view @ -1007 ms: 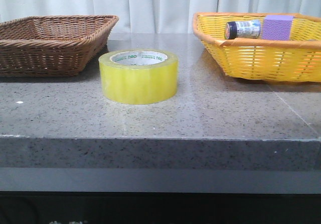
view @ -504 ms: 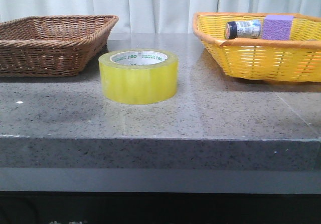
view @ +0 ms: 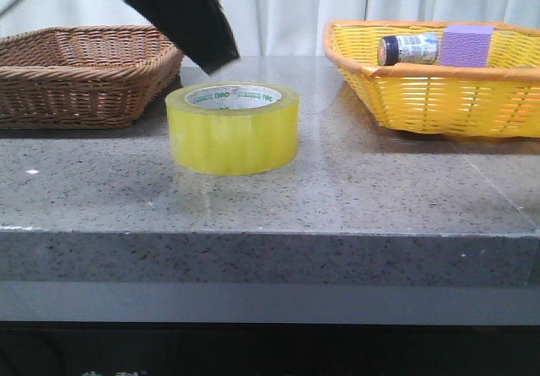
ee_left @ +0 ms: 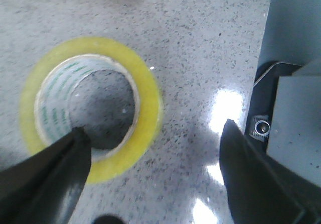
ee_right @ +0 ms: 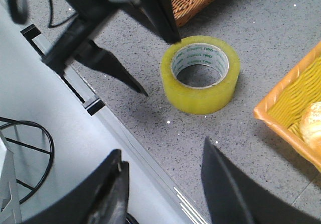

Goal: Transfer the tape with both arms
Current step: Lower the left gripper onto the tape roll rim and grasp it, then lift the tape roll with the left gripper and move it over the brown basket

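Note:
The tape (view: 232, 131), a wide yellow roll with a white core printed in green, lies flat in the middle of the stone table. My left gripper (ee_left: 153, 138) is open wide and empty above it. One black finger (view: 207, 39) reaches down from the upper left, its tip just above the roll's far left rim. In the left wrist view the tape (ee_left: 150, 101) sits off towards one finger, not centred between them. The right wrist view shows the tape (ee_right: 200, 88) and the left gripper (ee_right: 160, 66) beside it. My right gripper (ee_right: 161, 147) is open and empty over the table's front edge.
A brown wicker basket (view: 84, 72) stands at the back left. A yellow basket (view: 439, 98) at the back right holds a dark-capped bottle (view: 409, 49) and a purple block (view: 468, 45). The table's front edge (view: 270, 233) runs across the view.
My left gripper has come down into the front view from the upper left, towards the tape. The tape has not moved.

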